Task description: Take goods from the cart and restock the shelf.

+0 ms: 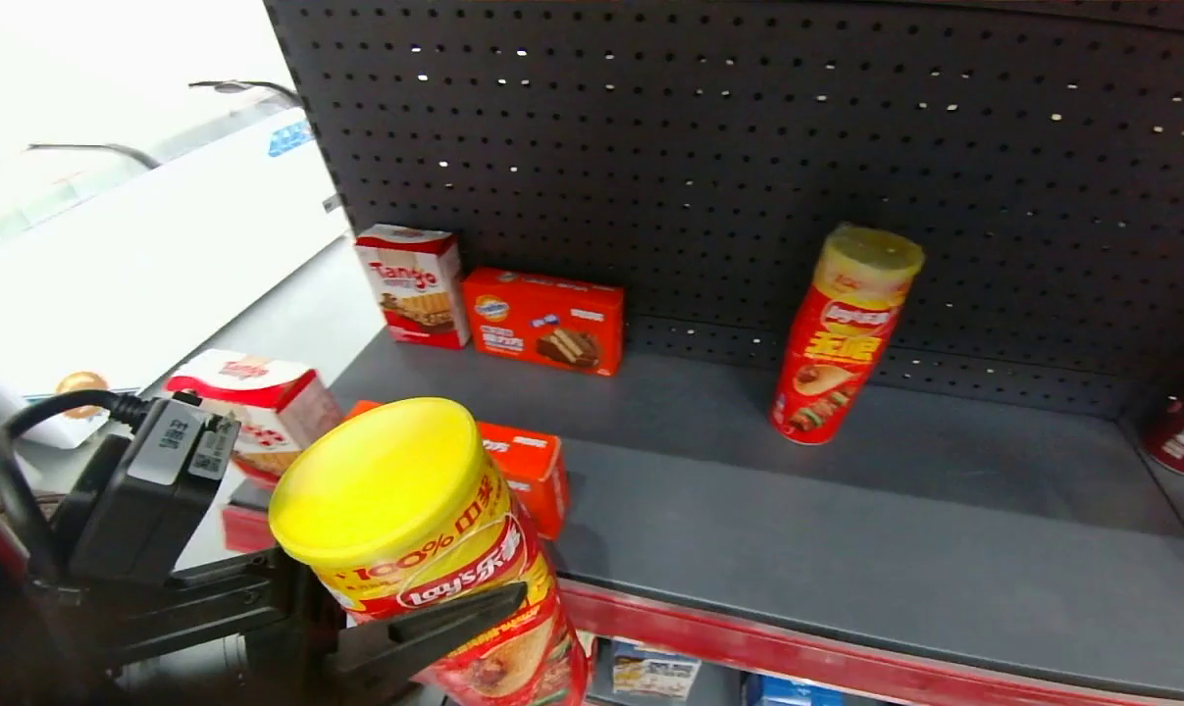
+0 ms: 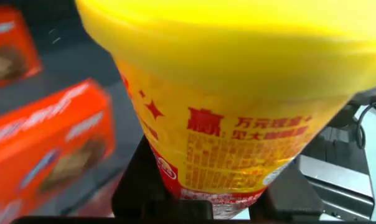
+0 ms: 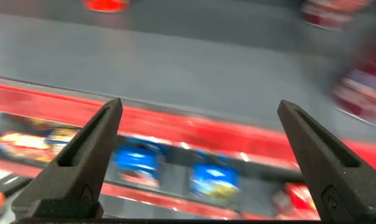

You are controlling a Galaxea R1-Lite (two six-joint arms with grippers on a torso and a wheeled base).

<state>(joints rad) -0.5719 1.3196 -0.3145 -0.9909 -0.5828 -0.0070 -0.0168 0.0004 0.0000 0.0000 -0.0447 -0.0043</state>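
Yellow-lidded red chip can (image 1: 423,534), clamped in left pincer (image 1: 400,598), right pincer (image 3: 200,109) spread wide

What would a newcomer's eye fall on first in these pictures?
First, the yellow-lidded chip can, large in the head view's lower left, held in the left gripper near the front left corner of the shelf. Next, a second chip can standing alone on the shelf, close to the black pegboard behind it.
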